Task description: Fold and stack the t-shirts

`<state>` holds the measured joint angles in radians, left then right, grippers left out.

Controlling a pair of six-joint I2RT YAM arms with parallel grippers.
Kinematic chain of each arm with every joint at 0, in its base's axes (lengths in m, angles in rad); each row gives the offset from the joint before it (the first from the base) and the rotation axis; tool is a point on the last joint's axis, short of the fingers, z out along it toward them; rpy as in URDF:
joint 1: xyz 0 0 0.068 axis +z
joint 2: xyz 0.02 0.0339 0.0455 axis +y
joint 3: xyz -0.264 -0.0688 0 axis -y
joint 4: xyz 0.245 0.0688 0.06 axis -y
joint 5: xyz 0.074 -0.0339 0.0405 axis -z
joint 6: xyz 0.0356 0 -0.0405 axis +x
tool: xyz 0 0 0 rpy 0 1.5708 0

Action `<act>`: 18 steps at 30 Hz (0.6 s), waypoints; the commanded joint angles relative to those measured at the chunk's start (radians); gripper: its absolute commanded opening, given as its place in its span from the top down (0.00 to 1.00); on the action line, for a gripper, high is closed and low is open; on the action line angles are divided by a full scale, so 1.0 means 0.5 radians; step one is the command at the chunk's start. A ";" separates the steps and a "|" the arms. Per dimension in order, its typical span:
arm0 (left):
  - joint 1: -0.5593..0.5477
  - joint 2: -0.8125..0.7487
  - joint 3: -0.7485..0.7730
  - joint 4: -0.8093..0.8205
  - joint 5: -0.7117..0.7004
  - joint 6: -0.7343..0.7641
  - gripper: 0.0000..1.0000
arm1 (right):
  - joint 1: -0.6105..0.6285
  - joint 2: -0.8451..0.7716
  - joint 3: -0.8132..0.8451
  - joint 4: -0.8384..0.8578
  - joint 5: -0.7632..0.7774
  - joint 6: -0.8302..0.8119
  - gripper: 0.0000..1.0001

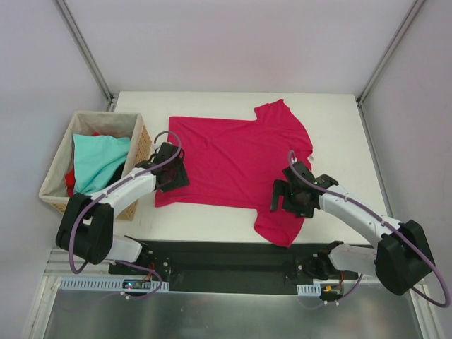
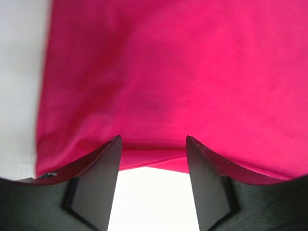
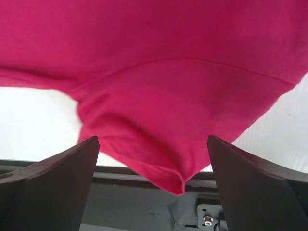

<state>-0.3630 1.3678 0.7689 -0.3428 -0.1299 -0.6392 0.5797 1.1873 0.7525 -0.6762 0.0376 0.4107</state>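
The crimson-magenta t-shirt [image 1: 236, 159] lies spread flat on the white table [image 1: 339, 134], hem to the left and sleeves to the right. My left gripper [image 1: 173, 173] is open over the shirt's near side edge, close to the hem; its fingers [image 2: 103, 173] hold nothing. My right gripper [image 1: 289, 198] is open over the near sleeve [image 3: 163, 144], which hangs a little past the table's front edge. The light teal t-shirt [image 1: 99, 159] and a red one [image 1: 69, 180] lie in the wicker basket [image 1: 141, 145].
The basket stands off the table's left side, close to my left arm. A black base plate [image 1: 233, 258] runs along the near edge under the sleeve tip. Frame posts rise at the back corners.
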 commanded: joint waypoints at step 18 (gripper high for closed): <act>-0.464 0.265 -0.083 0.317 0.257 0.085 0.59 | -0.542 -0.071 -0.508 0.279 -0.176 0.139 0.12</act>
<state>-0.5453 1.5372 0.7948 -0.1749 -0.0254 -0.5659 0.3637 1.1408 0.5495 -0.5304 -0.0704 0.4999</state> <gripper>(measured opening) 0.413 0.890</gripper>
